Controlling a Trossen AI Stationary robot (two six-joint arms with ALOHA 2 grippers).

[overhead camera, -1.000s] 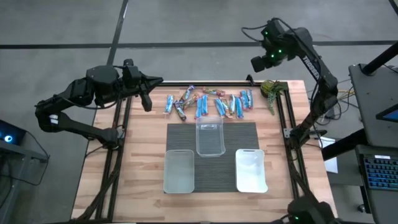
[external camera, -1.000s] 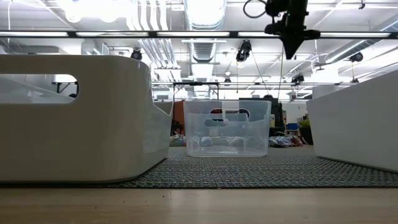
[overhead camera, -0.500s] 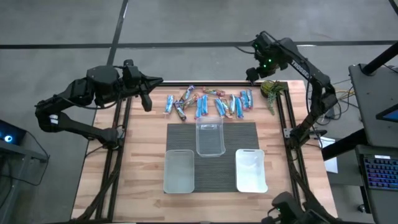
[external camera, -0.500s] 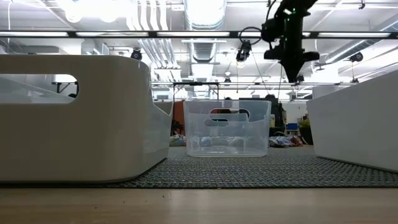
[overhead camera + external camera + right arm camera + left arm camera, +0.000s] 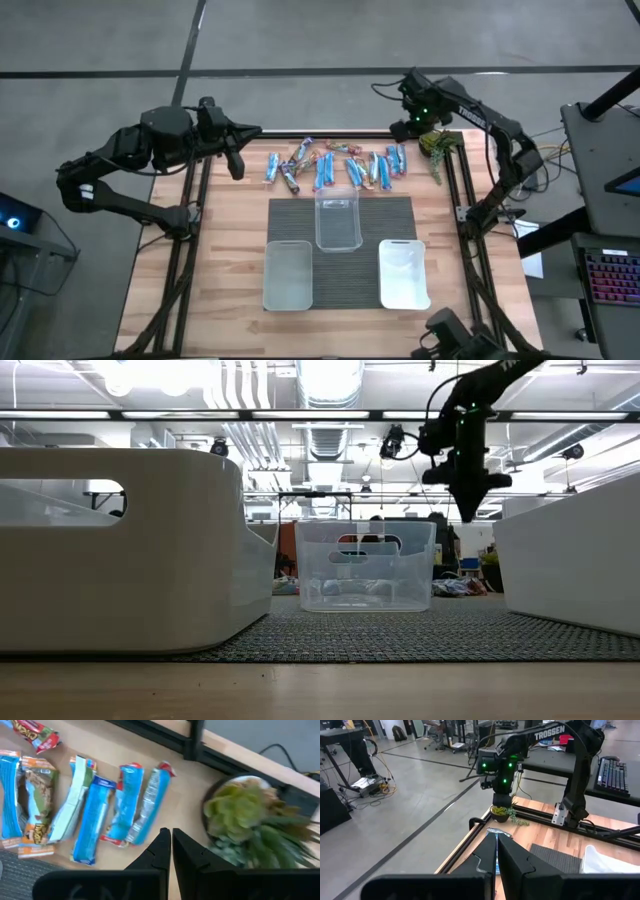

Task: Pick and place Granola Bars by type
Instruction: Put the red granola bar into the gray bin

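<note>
- The bars [image 5: 335, 165] lie in a loose row along the upper edge of the wooden surface [image 5: 230, 260] in the high view, above the dark mat [image 5: 390, 225]. Most wrappers are blue; a few are orange or red.
- The right gripper [image 5: 404, 127] hangs at the upper right of the high view, over the right end of the row and just beside the green plant [image 5: 436, 146]. Its jaws are pressed together and hold nothing.
- In the right wrist view the closed right gripper [image 5: 168, 836] points down at bare wood between the blue bars [image 5: 107, 810] and the plant [image 5: 250, 820].
- In the low view the right gripper [image 5: 468, 512] hangs in the upper right, above the gap to the right of the clear tub [image 5: 364, 565].
- The left gripper [image 5: 237, 165] waits at the upper left of the high view, near the left end of the row; its jaws are pressed together, empty.
- Three tubs stand on the mat: a clear one in the middle [image 5: 337, 218], another at lower left [image 5: 288, 274], a white one at lower right [image 5: 404, 273].
</note>
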